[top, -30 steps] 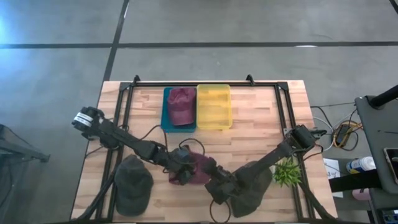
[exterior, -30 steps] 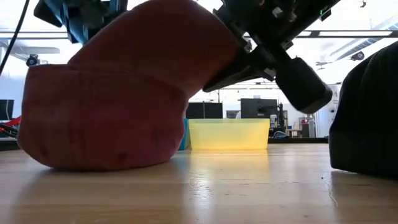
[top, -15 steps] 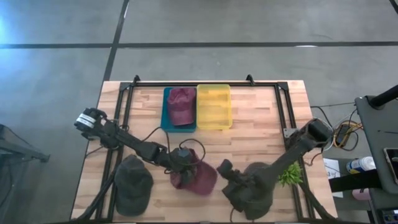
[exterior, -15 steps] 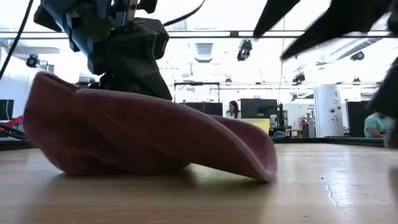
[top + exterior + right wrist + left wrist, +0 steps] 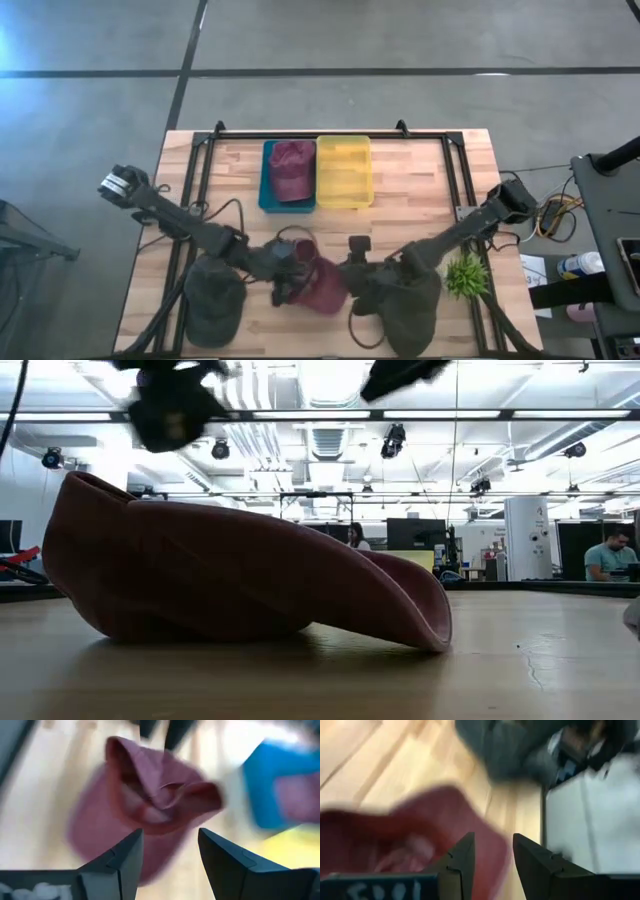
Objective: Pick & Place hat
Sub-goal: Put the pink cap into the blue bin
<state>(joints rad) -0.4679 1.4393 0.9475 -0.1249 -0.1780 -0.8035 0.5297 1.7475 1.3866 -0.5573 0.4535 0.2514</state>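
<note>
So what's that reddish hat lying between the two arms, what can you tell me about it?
The maroon cap looks like soft cloth, with a crown and a brim. It lies on the wooden table near its front, upturned and slumped, its hollow inside showing in the right wrist view, the brim curling up at one end. Both the left gripper and right gripper are open, and neither holds it.

Open-plan lab: monitors (image 5: 415, 532), ceiling lights (image 5: 330, 415)
</note>
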